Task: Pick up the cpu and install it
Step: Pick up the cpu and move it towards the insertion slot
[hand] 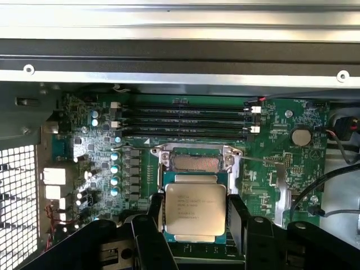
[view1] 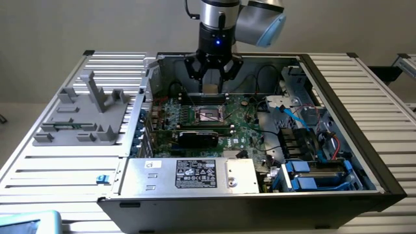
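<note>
The cpu (view1: 210, 88), a small flat square chip with a silver-beige metal top (hand: 194, 209), hangs in the air inside the open computer case (view1: 338, 97). My gripper (view1: 210, 83) is shut on it, one black finger (hand: 153, 211) on each side of the chip. It is held level, just above the green motherboard (view1: 244, 124). The dark socket (view1: 208, 115) with its metal frame lies below and slightly toward the case's near side in the exterior view. In the wrist view part of the socket (hand: 194, 163) shows beyond the chip's edge.
A grey plastic fixture (view1: 85, 109) with upright posts stands on the slatted table at the exterior view's left. Inside the case are a metal power supply box (view1: 188, 173), blue drive bays (view1: 318, 175), loose cables (view1: 293, 114) and memory slots (hand: 185, 118) beside the socket.
</note>
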{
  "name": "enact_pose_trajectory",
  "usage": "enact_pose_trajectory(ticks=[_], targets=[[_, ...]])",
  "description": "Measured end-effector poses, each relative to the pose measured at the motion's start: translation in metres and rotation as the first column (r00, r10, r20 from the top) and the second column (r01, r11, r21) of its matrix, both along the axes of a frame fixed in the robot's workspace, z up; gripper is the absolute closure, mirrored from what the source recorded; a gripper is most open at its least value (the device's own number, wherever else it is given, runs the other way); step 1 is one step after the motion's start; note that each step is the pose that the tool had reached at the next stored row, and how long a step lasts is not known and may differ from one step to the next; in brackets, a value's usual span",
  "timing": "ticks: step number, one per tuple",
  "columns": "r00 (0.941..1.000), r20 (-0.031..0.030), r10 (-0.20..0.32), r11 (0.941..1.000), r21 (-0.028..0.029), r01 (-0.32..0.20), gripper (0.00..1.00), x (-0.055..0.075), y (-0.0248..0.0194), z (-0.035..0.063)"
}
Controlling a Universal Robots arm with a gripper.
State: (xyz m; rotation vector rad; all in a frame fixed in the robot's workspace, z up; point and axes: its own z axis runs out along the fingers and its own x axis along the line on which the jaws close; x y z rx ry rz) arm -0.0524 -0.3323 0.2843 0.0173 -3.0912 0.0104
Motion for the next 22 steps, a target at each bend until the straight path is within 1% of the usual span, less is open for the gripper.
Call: enact_pose_trajectory(ticks=[2, 4, 7, 11, 14, 22], targets=[[1.0000, 0.0005, 0.000, 1.0000, 0.0005, 0.000, 0.45, 0.001, 0.0000, -0.0017], [1.0000, 0.0009, 0.000, 1.0000, 0.0022, 0.000, 0.45, 0.001, 0.0000, -0.0039], [1.0000, 0.0010, 0.000, 1.0000, 0.0068, 0.000, 0.45, 0.004, 0.0000, -0.0063], [1.0000, 0.0010, 0.000, 0.9999, 0.0111, 0.000, 0.45, 0.007, 0.0005, -0.0095], [1.0000, 0.0010, 0.000, 0.9999, 0.0117, 0.000, 0.45, 0.007, 0.0011, -0.0112], [1.0000, 0.0009, 0.000, 0.9999, 0.0120, 0.000, 0.45, 0.007, 0.0011, -0.0114]])
